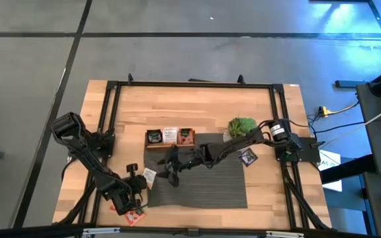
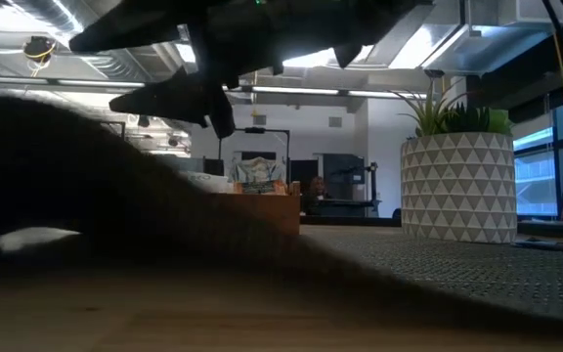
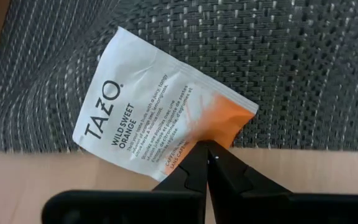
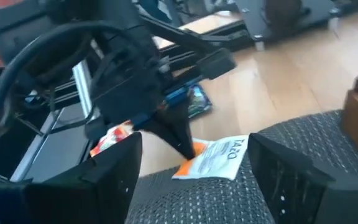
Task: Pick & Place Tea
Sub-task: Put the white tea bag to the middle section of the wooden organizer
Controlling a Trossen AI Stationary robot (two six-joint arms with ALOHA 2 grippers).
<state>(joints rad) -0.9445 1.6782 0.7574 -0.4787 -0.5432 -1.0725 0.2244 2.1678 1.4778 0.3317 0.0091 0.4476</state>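
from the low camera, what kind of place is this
Probably an open-plan office or lab used for robot work: exposed ceiling ducts, monitors and desks behind the table, and a wooden workbench inside a black frame on a grey floor.

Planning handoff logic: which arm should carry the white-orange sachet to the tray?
Right, probably: the left gripper is shut on the white-orange sachet's corner, and the right gripper is open and empty nearby.

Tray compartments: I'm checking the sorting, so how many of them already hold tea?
3. In the tray, dark sachets fill the compartment nearest the left arm, white sachets the middle one, red sachets the one nearest the right arm; stacked sachets may be hidden.
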